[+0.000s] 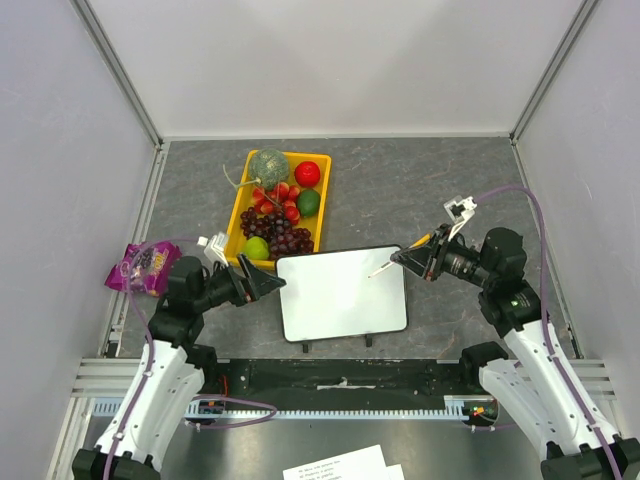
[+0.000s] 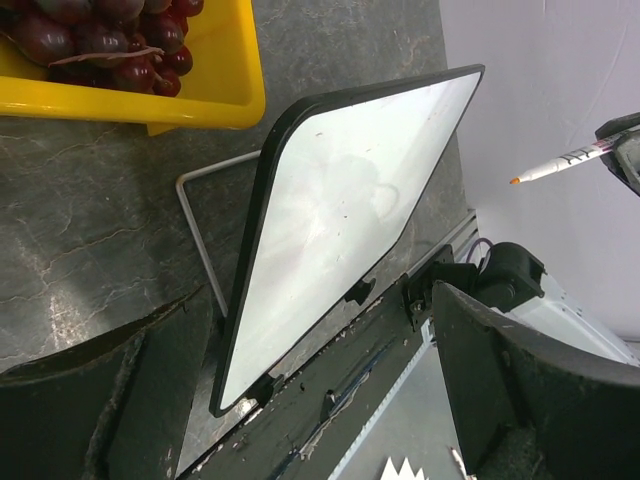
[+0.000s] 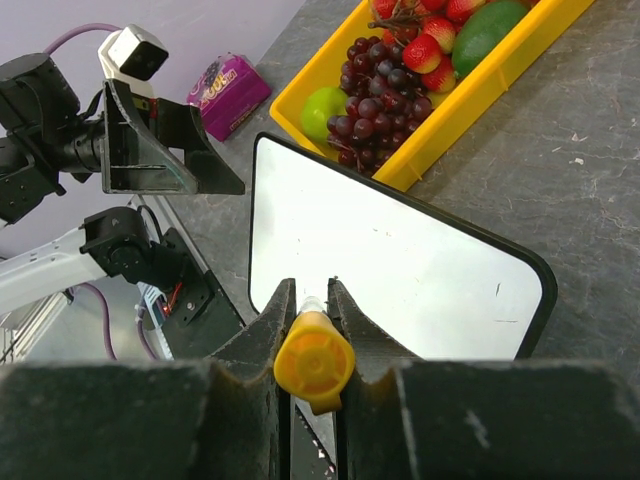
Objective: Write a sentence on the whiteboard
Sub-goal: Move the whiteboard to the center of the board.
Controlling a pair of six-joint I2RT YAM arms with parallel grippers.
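Running L-R, whiteboard long axis; feet at near edge.

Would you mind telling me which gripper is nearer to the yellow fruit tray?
Left. The left gripper hovers beside the yellow tray's near corner; the right gripper is above the whiteboard's far right corner.

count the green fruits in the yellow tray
3: a netted melon at the yellow tray's far left corner, a dark green fruit against its right wall, a light green apple at its near left corner. The grapes may hide others.
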